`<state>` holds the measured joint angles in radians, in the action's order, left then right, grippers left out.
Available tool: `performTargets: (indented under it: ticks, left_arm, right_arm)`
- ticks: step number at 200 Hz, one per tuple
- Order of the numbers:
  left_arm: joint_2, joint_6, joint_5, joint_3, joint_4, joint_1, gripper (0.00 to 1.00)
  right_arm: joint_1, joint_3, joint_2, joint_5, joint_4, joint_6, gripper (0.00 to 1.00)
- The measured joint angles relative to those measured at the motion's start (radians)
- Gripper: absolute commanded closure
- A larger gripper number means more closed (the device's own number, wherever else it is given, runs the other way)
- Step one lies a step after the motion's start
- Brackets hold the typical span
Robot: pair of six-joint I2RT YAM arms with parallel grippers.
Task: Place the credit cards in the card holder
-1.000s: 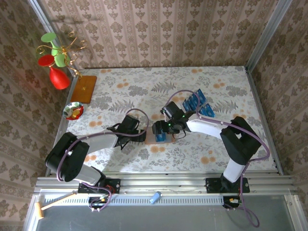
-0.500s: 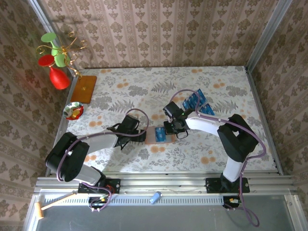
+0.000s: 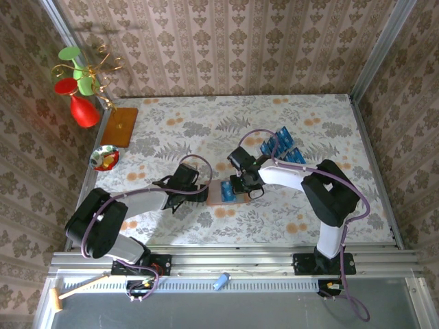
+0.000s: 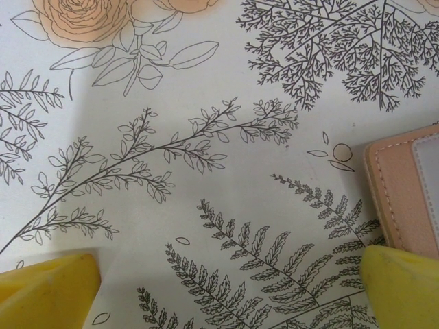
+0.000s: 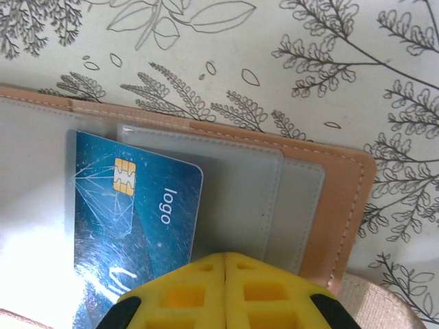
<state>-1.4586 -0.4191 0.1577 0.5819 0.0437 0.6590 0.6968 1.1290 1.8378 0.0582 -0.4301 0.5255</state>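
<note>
— Where was the blue chip card (image 5: 137, 219)?
— Lying in the open brown leather card holder (image 5: 343, 185) on the floral counter (image 3: 309, 116). The right fingers (image 5: 185, 298) were pressed together over it; the left fingers (image 4: 48, 288) were spread beside the holder.

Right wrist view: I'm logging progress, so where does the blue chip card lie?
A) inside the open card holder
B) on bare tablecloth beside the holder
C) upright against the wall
A: the blue card lies flat on the grey pockets of the open card holder, within its brown rim.
</note>
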Motion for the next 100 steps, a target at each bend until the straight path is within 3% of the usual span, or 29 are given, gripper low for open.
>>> performTargets:
  ticks: [100]
  left_arm:
    - [-0.001,0.000,0.000,0.000,-0.003,-0.001,0.00]
  right_arm:
    - [0.034,0.038,0.033,0.000,-0.001,0.000,0.91]
